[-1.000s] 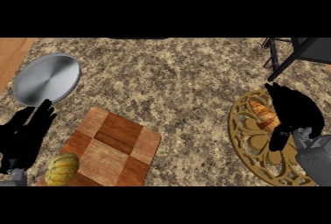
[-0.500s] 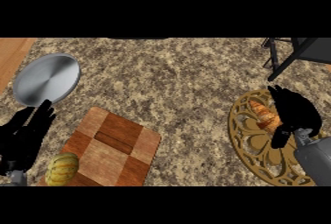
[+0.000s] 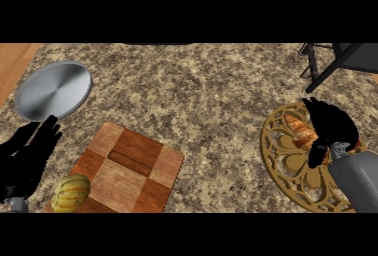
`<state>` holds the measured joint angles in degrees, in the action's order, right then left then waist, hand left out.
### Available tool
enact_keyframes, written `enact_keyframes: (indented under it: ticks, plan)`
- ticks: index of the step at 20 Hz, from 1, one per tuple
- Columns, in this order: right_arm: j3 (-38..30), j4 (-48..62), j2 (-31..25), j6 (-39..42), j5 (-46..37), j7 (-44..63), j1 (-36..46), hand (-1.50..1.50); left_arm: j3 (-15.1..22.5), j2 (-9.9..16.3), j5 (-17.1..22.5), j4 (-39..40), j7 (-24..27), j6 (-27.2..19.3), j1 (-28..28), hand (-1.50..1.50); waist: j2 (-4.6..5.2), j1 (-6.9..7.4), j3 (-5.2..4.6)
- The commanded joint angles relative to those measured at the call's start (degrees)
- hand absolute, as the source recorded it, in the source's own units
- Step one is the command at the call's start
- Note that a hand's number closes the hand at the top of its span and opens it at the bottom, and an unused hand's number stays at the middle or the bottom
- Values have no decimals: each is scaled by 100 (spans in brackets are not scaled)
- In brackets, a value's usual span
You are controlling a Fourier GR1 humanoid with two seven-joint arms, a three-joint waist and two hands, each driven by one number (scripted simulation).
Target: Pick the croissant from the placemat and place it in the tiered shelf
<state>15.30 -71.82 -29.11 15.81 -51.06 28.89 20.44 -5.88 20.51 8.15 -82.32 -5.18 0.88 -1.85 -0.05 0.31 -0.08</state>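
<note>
I have the right hand (image 3: 330, 125) over the placemat (image 3: 284, 165), its fingers curving down over the croissant (image 3: 300, 131) with the thumb hanging just below it, at the pastry's near side. The croissant lies on the mat under and just left of my palm; only its orange-brown left part shows past the black fingers. I cannot tell from here whether the fingers actually touch it, so I cannot say the hand has closed on it. Compared with half a second ago, the hand sits about where it was over the pastry, perhaps a touch farther onto it; the croissant has not shifted on the mat. The grey forearm comes in from the lower right corner, covering the mat's near right part.

Beyond the right hand, toward the far right corner, stand the dark legs of the shelf (image 3: 336, 60), well apart from the mat's far rim.

My left hand (image 3: 29, 155) rests at the left edge, fingers straight and pointing up, relaxed and holding nothing, unchanged from the earlier frames. Just beyond its fingertips lies the plate (image 3: 53, 90). Just right of it is the board (image 3: 125, 167), and a squash (image 3: 71, 192) sits at the board's near left corner, beside the hand's heel.
</note>
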Motion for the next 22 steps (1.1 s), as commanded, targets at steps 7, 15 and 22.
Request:
enact_keyframes:
  ticks: [7,15,22]
  plan:
    - [-264,950,304,-504,-599,-935,17,150,-214,-132,-75,187,135,351,-38,0,11,9,9]
    - [-374,594,273,-926,-1087,-1056,-54,150,-161,-355,-299,-308,-248,57,-40,0,1,0,10]
    - [-1056,-105,-319,-556,-259,-2287,108,150,-225,-296,-252,-264,-221,284,-60,0,7,16,11]
